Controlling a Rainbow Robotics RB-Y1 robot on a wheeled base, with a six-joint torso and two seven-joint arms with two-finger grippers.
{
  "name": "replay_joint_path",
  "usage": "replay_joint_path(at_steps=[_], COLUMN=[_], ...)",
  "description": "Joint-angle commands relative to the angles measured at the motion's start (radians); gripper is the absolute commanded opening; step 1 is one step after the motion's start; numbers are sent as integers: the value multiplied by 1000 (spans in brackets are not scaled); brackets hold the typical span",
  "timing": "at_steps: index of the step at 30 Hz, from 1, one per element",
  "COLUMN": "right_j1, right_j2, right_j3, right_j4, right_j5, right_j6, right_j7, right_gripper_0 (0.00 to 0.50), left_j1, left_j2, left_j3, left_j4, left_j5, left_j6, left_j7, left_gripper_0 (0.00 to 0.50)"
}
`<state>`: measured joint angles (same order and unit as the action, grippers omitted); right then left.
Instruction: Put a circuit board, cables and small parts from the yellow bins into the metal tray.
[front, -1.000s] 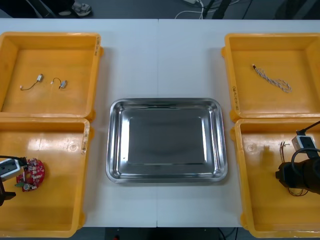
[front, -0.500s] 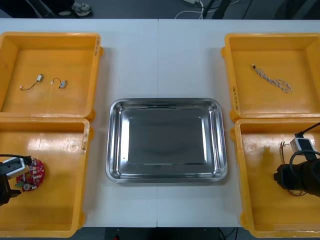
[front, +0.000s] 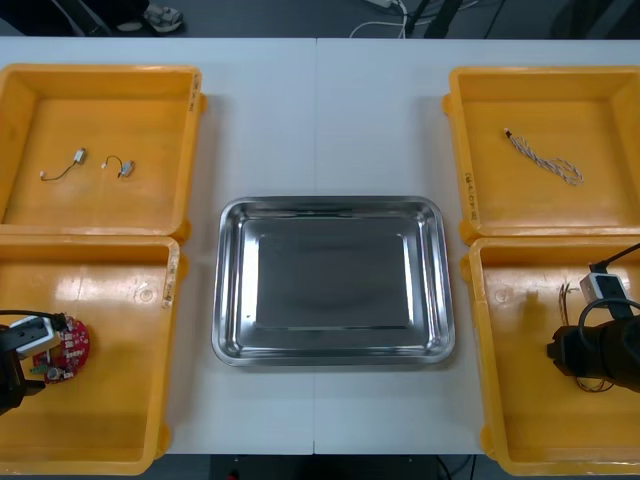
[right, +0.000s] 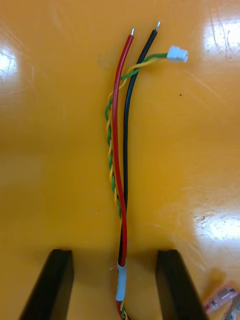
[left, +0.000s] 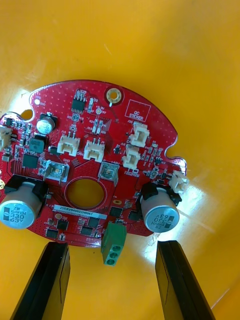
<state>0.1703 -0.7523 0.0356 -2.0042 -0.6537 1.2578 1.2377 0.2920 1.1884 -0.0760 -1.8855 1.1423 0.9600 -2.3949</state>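
Note:
A round red circuit board (left: 90, 170) lies flat on the floor of the near left yellow bin (front: 110, 400), also seen as the board (front: 68, 345) beside my left arm. My left gripper (left: 112, 280) is open, its fingers just short of the board's edge with the green connector. In the near right yellow bin (front: 530, 400) lies a cable bundle (right: 120, 150) of red, black and twisted yellow-green wires. My right gripper (right: 115, 285) is open, and the bundle's sleeved end lies between its fingers. The metal tray (front: 232, 300) sits bare between the bins.
The far left bin (front: 150, 160) holds two small metal parts (front: 100, 165) with short wires. The far right bin (front: 600, 110) holds a twisted whitish cable (front: 545, 158). A small pinkish piece (right: 220, 299) lies beside my right gripper's finger.
My left arm has drawn slightly to the right beside the circuit board. My right arm has shifted a little toward the table's near edge.

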Motion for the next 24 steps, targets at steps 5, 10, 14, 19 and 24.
replay_joint_path(at_steps=[5,10,14,19,24], right_j1=[21,20,11,-17,-60], right_j2=[17,17,10,1,-13], right_j3=[14,7,0,-14,-37], right_j4=[-1,-1,-1,-1,-7], right_j5=[-3,-3,-4,-12,-23], right_j6=[-14,-14,-12,18,97], right_j7=[25,26,26,28,35], right_gripper_0=[0,0,0,0,0], left_j1=[-27,-43,-59,-59,-60], left_j2=[45,45,43,45,45], left_j3=[-13,-34,-60,-62,-62], left_j4=[3,6,19,20,20], left_j5=[-10,-12,-12,-10,-9], left_j6=[-12,-12,-34,-41,-43], left_j7=[-66,-64,-64,-64,-64], left_gripper_0=[475,324,53,0,0])
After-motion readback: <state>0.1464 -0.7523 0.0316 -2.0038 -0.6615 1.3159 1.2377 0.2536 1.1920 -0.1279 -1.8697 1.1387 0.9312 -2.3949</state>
